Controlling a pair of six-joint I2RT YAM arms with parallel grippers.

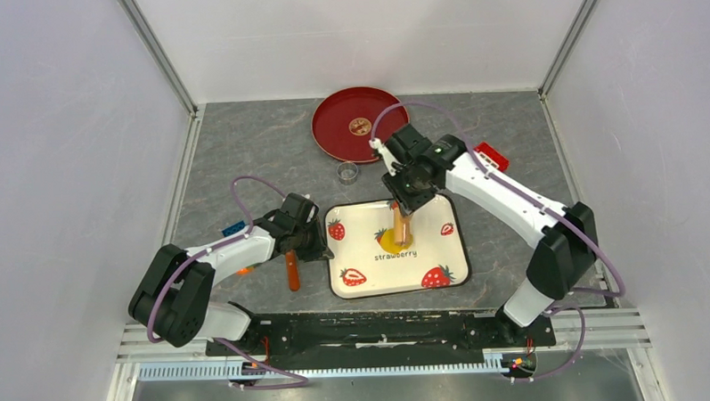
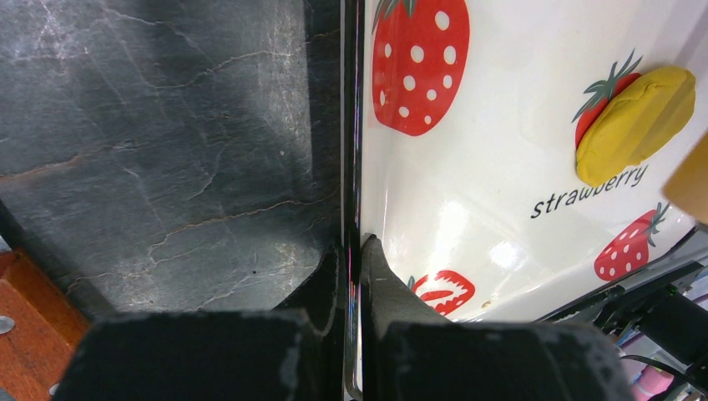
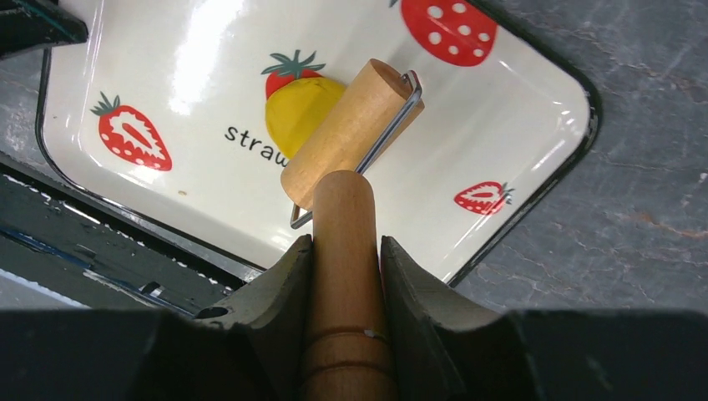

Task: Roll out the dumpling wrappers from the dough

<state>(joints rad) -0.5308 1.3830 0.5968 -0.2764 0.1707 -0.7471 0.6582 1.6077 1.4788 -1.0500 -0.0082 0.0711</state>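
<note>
A yellow dough lump [image 1: 391, 243] lies on the white strawberry tray [image 1: 442, 246]. My right gripper [image 1: 403, 201] is shut on the wooden handle [image 3: 342, 225] of a small roller, and its wooden cylinder [image 3: 351, 134] hovers above the dough [image 3: 300, 113]. My left gripper [image 1: 322, 246] is shut on the tray's left rim [image 2: 352, 167], with one finger [image 2: 388, 280] inside the tray. The dough also shows in the left wrist view [image 2: 636, 125]. A small round gold emblem is printed on the red plate [image 1: 336, 139] at the back.
A small metal ring cutter [image 1: 348, 171] stands between the plate and the tray. An orange-handled tool [image 1: 291, 270] lies left of the tray under the left arm. A blue object [image 1: 234, 229] is at the left and a red object [image 1: 491, 155] at the right. White walls enclose the table.
</note>
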